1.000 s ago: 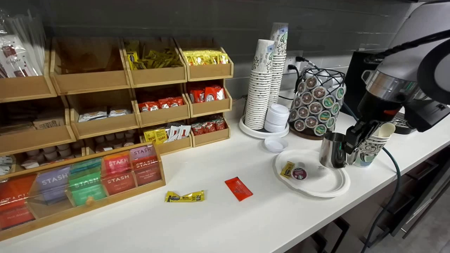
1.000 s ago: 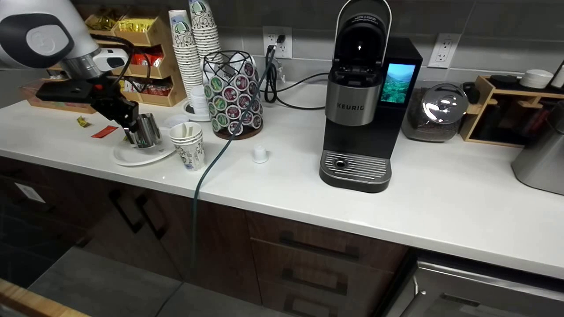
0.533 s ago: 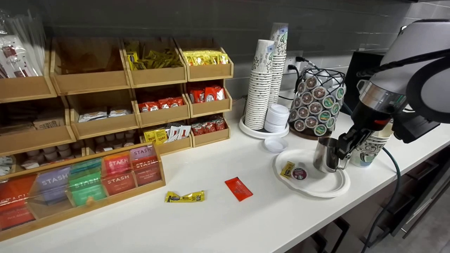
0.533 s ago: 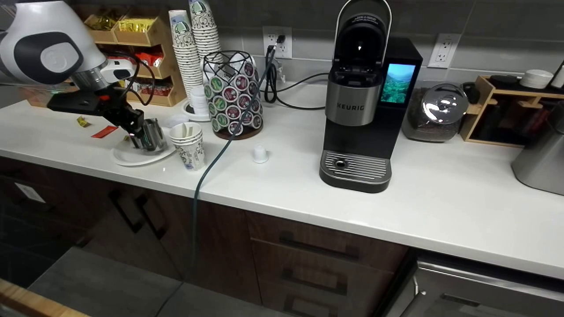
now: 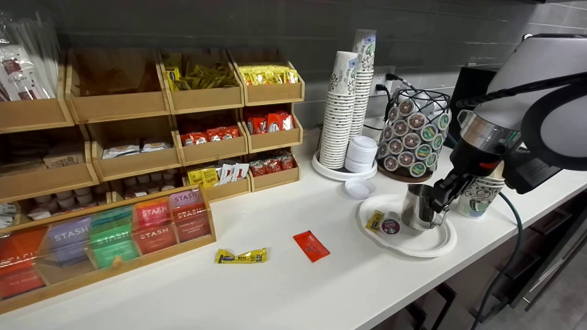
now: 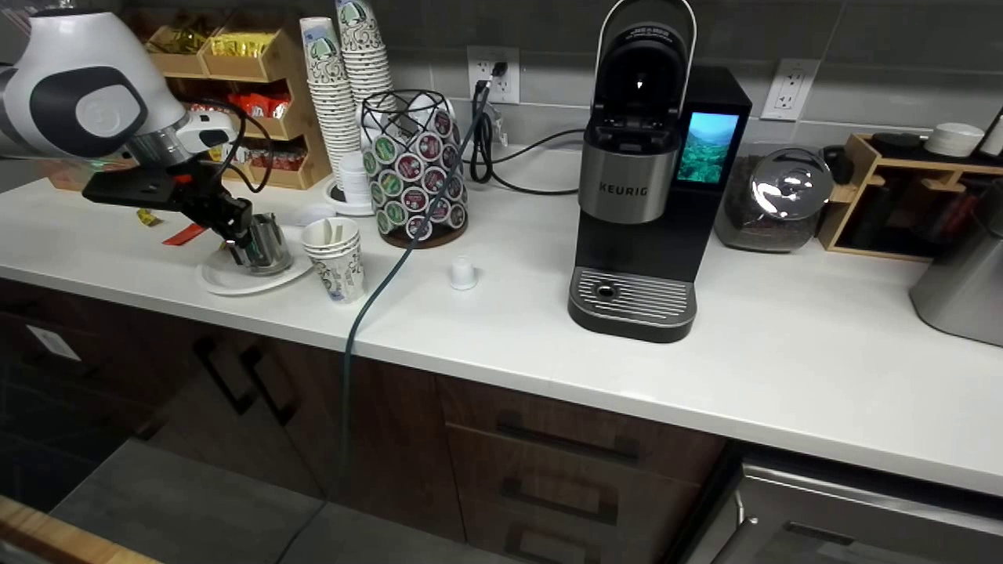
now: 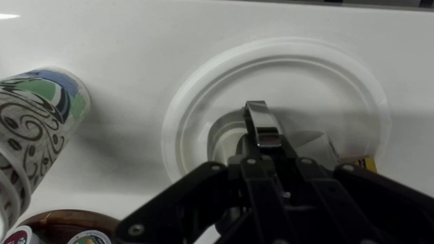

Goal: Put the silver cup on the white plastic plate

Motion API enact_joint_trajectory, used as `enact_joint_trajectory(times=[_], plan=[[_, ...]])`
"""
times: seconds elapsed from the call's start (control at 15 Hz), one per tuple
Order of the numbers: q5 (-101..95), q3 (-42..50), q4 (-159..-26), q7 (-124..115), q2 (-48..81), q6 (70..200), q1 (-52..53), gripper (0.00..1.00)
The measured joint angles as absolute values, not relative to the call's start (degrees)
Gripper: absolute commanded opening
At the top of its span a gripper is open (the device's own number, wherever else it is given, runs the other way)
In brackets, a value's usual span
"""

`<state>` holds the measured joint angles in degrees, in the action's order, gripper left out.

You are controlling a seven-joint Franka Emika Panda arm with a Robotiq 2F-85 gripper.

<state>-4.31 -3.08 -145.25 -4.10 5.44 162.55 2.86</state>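
Note:
The silver cup (image 5: 414, 211) is over the middle of the white plastic plate (image 5: 438, 246), nearly upright. Its base looks at or just above the plate's surface; I cannot tell if it touches. Both also show in an exterior view, the cup (image 6: 268, 247) inside the plate's rim (image 6: 223, 283). My gripper (image 5: 439, 199) is closed on the cup's handle side. In the wrist view the shiny handle (image 7: 261, 117) sticks out between the fingers (image 7: 266, 144), with the plate (image 7: 288, 51) below. The fingers hide much of the cup there.
A coffee pod (image 5: 390, 225) and a yellow packet (image 5: 375, 221) lie on the plate beside the cup. Stacked patterned paper cups (image 5: 479, 199) stand close to the gripper. A pod rack (image 5: 410, 137) is behind. A hose (image 6: 392, 286) hangs past the paper cups.
The cup and gripper have moved down toward the plate, and leftward in an exterior view, toward the coffee pod. The cup stands more upright. The grip on it has stayed the same.

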Motion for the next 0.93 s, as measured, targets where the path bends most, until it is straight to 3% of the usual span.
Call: enact_joint_trajectory(times=[0.47, 0.93], plan=[[0.5, -3.3, -144.6, 3.7, -0.3, 156.5, 3.0, 1.0], [3.2, 3.0, -146.1, 4.3, -18.5, 147.8, -1.0, 1.0]])
